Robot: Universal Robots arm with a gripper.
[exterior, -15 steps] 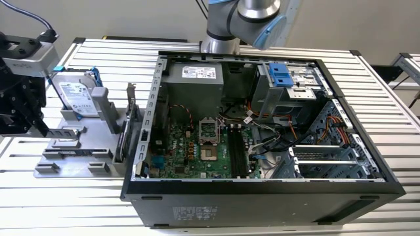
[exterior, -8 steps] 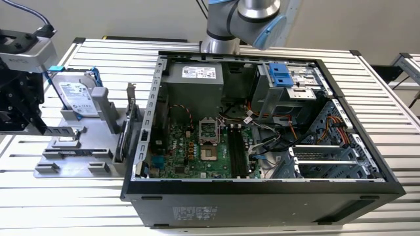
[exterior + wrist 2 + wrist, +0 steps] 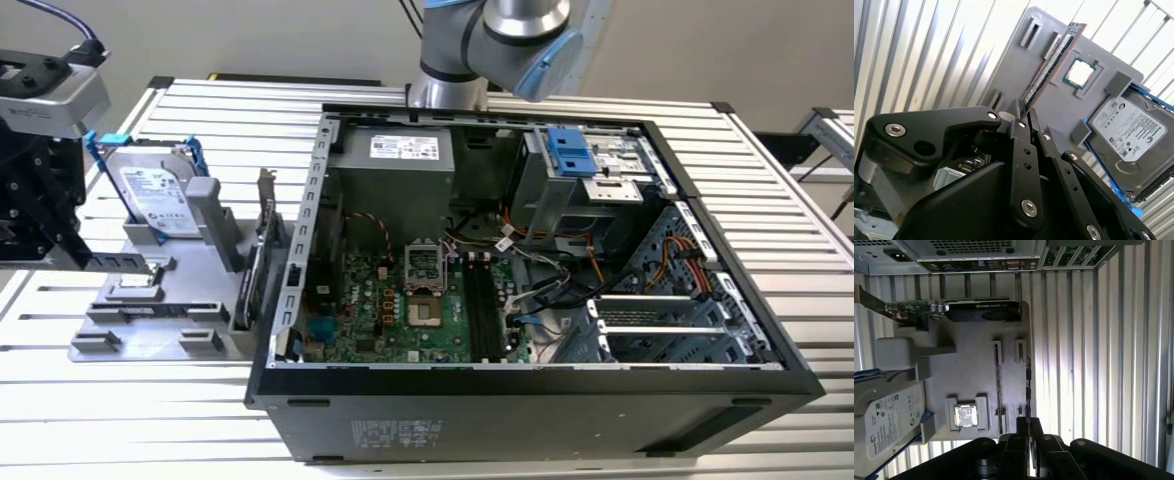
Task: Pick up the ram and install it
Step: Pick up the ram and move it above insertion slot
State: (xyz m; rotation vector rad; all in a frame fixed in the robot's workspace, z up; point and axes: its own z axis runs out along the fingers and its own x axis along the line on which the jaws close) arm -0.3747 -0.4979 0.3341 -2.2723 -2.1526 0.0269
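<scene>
The ram (image 3: pixel 1051 60) is held in the air above the grey parts holder (image 3: pixel 1094 92). In the first wrist view the ram (image 3: pixel 1028 382) shows as a thin dark line. My gripper (image 3: pixel 1025 112) sits at the ram's near end, one black finger (image 3: pixel 1016 117) on each side, and looks shut on it. In the first wrist view the gripper (image 3: pixel 1028 424) covers that end of the stick. The wrist block (image 3: pixel 34 190) hangs over the end of the holder (image 3: pixel 200 260) at the exterior view's left. The motherboard's long dark memory slots (image 3: pixel 483 300) lie inside the open computer case.
The holder carries a square silver CPU chip (image 3: pixel 965 416), a hard drive (image 3: pixel 886 420) in a blue frame and an upright expansion card (image 3: pixel 979 310). The open computer case (image 3: pixel 747 340) stands at the exterior view's right on a slatted metal table (image 3: pixel 134 420).
</scene>
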